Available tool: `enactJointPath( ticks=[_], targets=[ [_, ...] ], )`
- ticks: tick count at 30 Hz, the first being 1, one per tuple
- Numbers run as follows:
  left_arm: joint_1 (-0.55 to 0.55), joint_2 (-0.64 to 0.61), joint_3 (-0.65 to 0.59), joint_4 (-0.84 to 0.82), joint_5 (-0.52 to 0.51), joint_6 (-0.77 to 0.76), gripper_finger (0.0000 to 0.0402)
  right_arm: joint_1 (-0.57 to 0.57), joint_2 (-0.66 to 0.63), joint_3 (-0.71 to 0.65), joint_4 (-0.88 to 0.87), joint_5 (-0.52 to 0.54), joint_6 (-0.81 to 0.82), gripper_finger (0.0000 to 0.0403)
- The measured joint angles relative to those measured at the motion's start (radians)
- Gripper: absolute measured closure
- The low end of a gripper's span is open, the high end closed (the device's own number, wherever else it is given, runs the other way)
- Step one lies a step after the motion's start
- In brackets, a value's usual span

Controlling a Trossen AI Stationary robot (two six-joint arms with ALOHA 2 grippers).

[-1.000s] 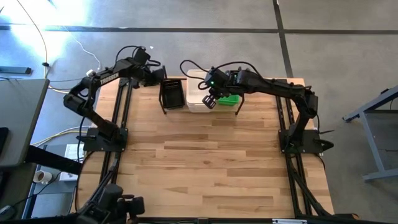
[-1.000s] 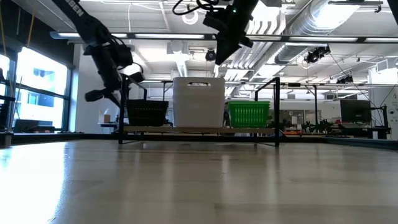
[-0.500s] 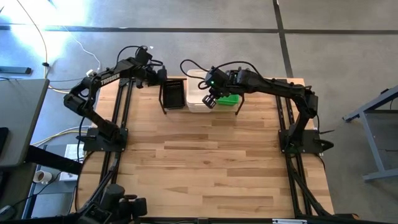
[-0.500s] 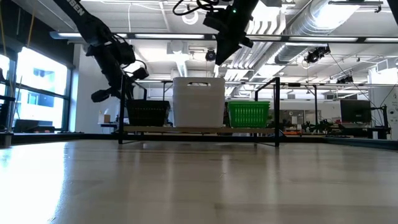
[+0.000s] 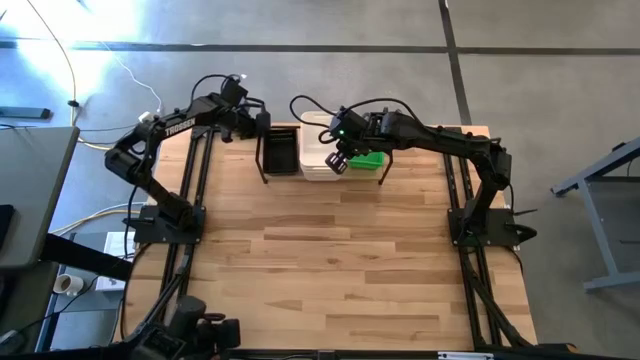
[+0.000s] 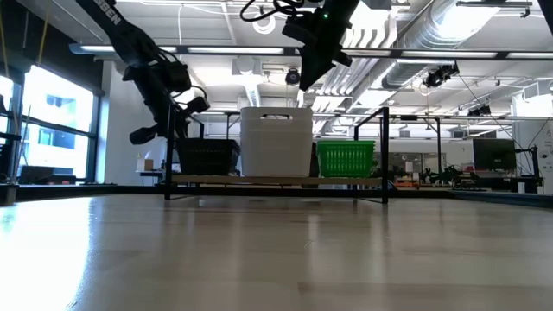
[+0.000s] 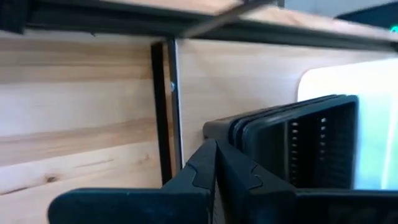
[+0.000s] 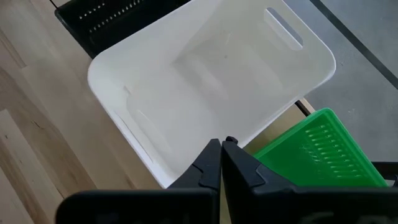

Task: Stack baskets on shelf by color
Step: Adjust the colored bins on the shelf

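On the shelf point(image 6: 276, 180) we see black point(image 5: 277, 150), white point(image 5: 318, 152) and green baskets point(image 5: 366, 158) stacked; our right gripper point(image 5: 338, 160), fingers together, hangs above the white stack, the left gripper point(image 5: 258, 122), also closed, beside the black.

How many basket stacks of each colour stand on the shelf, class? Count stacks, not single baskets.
Black basket stack: 1
White basket stack: 1
Green basket stack: 1
Total: 3 stacks

Wooden table point(image 5: 330, 260); grey desk point(image 5: 25, 190) beside; white cables point(image 5: 130, 75) on floor.
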Motion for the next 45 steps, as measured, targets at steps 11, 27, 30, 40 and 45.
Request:
enactJointPath(
  ticks=[11,27,30,40,45],
  targets=[
    [-0.026,0.024,0.0,0.06,-0.014,-0.002,0.0401,0.0,0.0,0.0,0.0,0.003,0.0,0.0403],
    [0.031,-0.07,-0.001,0.053,-0.029,0.134,0.0401,0.027,0.0,0.0,-0.002,0.003,0.037,0.0403],
    [0.037,-0.132,-0.001,0.04,-0.03,0.173,0.0401,0.036,0.0,0.0,-0.049,0.004,0.064,0.0403],
    [-0.007,-0.394,-0.001,-0.054,-0.026,0.302,0.0401,-0.026,-0.007,0.0,-0.211,-0.031,0.232,0.0403],
    [-0.055,-0.515,-0.001,-0.086,-0.026,0.343,0.0401,-0.102,-0.007,-0.016,-0.232,-0.129,0.273,0.0403]
  ],
)
